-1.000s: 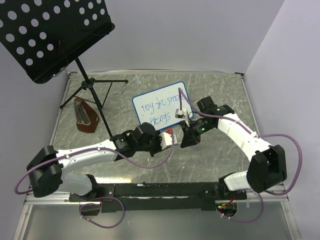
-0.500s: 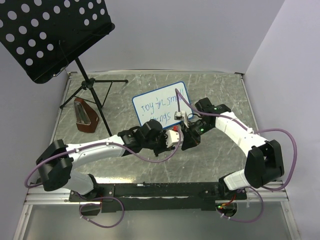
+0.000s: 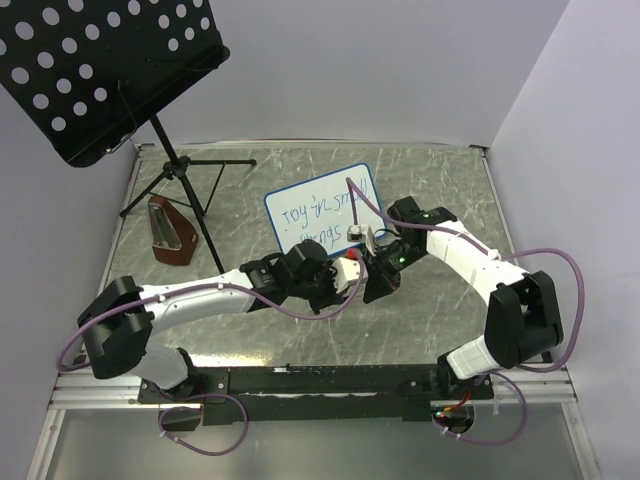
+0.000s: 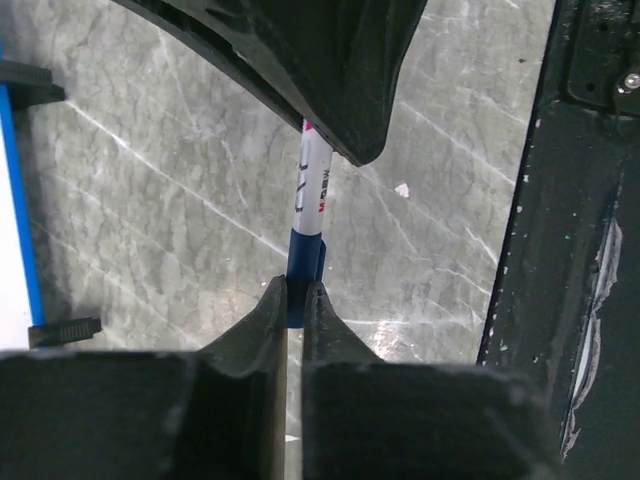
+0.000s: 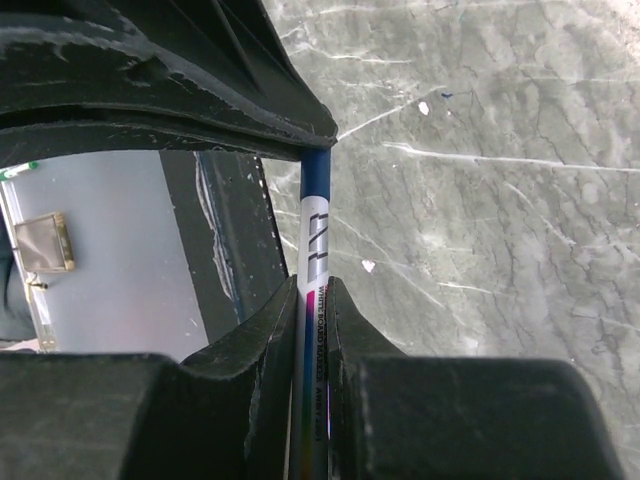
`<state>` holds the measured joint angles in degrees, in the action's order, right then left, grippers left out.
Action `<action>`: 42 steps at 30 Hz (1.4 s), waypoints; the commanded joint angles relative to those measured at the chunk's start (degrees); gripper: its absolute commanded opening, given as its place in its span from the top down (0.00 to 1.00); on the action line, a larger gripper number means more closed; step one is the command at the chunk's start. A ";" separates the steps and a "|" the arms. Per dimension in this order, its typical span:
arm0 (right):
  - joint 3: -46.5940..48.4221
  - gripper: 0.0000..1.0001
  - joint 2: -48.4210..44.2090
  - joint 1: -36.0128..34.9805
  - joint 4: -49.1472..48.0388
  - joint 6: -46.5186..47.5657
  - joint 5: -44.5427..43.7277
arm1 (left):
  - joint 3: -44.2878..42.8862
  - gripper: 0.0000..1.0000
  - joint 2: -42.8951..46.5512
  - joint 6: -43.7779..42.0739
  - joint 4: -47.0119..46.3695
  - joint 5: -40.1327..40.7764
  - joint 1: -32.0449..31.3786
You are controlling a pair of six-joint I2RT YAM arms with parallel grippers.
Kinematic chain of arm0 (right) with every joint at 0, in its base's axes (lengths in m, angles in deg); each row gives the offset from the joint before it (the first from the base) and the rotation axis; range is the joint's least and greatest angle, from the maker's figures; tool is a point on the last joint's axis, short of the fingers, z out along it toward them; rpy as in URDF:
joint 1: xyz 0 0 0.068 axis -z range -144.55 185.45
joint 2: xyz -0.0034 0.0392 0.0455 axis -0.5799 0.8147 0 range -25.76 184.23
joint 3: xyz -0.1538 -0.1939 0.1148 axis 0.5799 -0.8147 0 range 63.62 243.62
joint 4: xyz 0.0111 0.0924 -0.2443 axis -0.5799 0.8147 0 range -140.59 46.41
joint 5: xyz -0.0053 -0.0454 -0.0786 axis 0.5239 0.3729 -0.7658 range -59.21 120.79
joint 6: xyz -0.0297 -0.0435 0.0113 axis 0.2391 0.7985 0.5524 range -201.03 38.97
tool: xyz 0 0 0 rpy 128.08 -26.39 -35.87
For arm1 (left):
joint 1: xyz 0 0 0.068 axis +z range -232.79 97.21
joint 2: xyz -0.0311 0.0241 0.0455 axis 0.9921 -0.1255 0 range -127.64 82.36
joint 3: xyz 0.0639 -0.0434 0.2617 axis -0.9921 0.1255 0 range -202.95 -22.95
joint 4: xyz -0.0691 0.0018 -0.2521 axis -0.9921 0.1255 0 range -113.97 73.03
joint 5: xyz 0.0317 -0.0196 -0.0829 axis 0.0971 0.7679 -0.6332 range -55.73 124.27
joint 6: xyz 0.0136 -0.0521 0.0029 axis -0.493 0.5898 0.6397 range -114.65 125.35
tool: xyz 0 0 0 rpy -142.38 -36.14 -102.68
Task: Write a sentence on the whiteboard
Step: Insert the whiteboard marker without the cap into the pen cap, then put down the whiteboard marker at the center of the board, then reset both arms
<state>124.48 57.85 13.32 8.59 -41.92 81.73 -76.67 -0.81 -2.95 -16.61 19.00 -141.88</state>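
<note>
The whiteboard (image 3: 322, 208), white with a blue frame, lies at mid-table, and the sentence (image 3: 318, 217) is on it in blue handwriting over two lines. Just in front of it my two grippers meet tip to tip. My right gripper (image 3: 376, 280) (image 5: 313, 285) is shut on the white barrel of a whiteboard marker (image 5: 317, 230). At the marker's other end my left gripper (image 3: 360, 272) (image 4: 296, 285) is shut on the blue cap (image 4: 305, 250). In the left wrist view the board's blue edge (image 4: 20, 200) and two black feet show at the left.
A black perforated music stand (image 3: 100, 70) on a tripod (image 3: 185, 175) fills the back left. A brown wedge-shaped object (image 3: 170, 235) sits beside its legs. A black rail (image 3: 330, 380) runs along the near edge, and walls close in the back and both sides.
My left arm has shifted slightly right, its gripper still at the marker end at the right gripper. The right gripper, still holding the marker, shifted slightly left and forward off the board.
</note>
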 commanded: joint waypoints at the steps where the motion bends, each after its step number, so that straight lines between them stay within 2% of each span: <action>1: 0.05 1.00 2.78 -0.90 -4.42 -1.14 1.01 | -2.65 0.77 6.52 0.82 -19.14 -0.56 -0.68; 4: -0.21 1.00 4.62 -0.02 -4.86 -1.67 0.48 | 4.72 0.46 14.34 3.72 -17.90 3.48 -0.15; 6: -0.13 0.97 6.46 -0.02 -5.30 -2.11 -0.13 | 7.99 0.35 20.47 7.05 -17.38 6.63 0.37; 9: 0.14 0.90 8.58 0.33 -6.00 -3.51 -1.71 | 12.66 0.29 27.59 11.97 -15.54 9.71 0.90; 11: 0.05 0.85 9.55 0.77 -7.05 -4.30 -2.85 | 16.43 0.19 31.13 16.09 -16.05 11.91 1.08; 12: 0.05 0.80 10.59 1.21 -7.32 -5.18 -3.47 | 17.93 0.16 35.15 17.60 -17.45 12.97 1.17; 13: 0.05 0.75 11.13 1.39 -7.84 -5.62 -5.04 | 21.07 0.04 37.10 19.00 -18.59 15.07 1.26; 14: 0.05 0.69 11.65 1.65 -8.02 -6.15 -5.75 | 22.58 0.00 39.04 22.32 -19.30 15.09 1.26; 18: 0.22 0.58 14.11 2.44 -9.25 -8.00 -9.88 | 27.43 0.00 48.26 28.15 -19.49 20.71 1.52; 20: 0.22 0.50 14.73 2.70 -9.95 -8.87 -12.34 | 27.87 0.03 50.30 30.52 -17.38 23.08 1.61; 22: 0.49 0.47 15.44 3.32 -10.05 -9.23 -13.14 | 27.96 0.03 52.23 32.36 -15.19 24.92 1.61; 25: 0.66 0.34 13.25 5.59 -10.83 -9.84 -14.98 | 27.61 0.03 53.64 34.83 -12.64 26.34 1.70; 28: 0.58 0.30 6.41 8.67 -12.77 -10.20 -16.39 | 26.30 0.03 53.56 38.16 -10.18 27.92 1.87; 29: 0.23 0.29 1.51 10.25 -13.38 -9.94 -16.66 | 25.86 0.03 52.60 38.79 -8.43 28.62 2.05; 31: -0.91 0.28 -3.96 11.67 -16.36 -9.85 -17.27 | 23.66 0.03 51.10 39.84 -5.96 28.54 3.89; 32: -1.53 0.25 -9.73 12.72 -18.20 -10.89 -17.97 | 22.87 0.03 49.62 39.93 -4.64 28.02 4.76; 34: -3.20 0.19 -15.38 13.25 -22.95 -12.56 -21.48 | 20.50 0.03 48.64 40.63 -3.93 25.21 8.54; 35: -3.73 0.10 -20.63 13.86 -24.53 -14.66 -22.97 | 18.75 0.03 48.46 40.64 -3.75 24.15 10.03; 37: -4.87 0.00 -25.84 16.41 -28.49 -19.91 -25.88 | 16.98 0.03 48.37 40.46 -3.23 20.90 14.69; 38: -4.96 0.00 -30.31 17.20 -29.46 -22.21 -27.63 | 14.97 0.03 48.11 40.11 -3.05 20.54 16.01; 42: -1.20 0.00 -35.10 17.56 -27.99 -32.59 -39.76 | 9.25 0.03 45.30 37.66 0.80 20.36 19.10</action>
<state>120.88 25.52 30.30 -17.60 -62.64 54.32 -60.82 46.35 36.05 -17.99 41.56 -124.24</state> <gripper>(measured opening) 0.997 0.969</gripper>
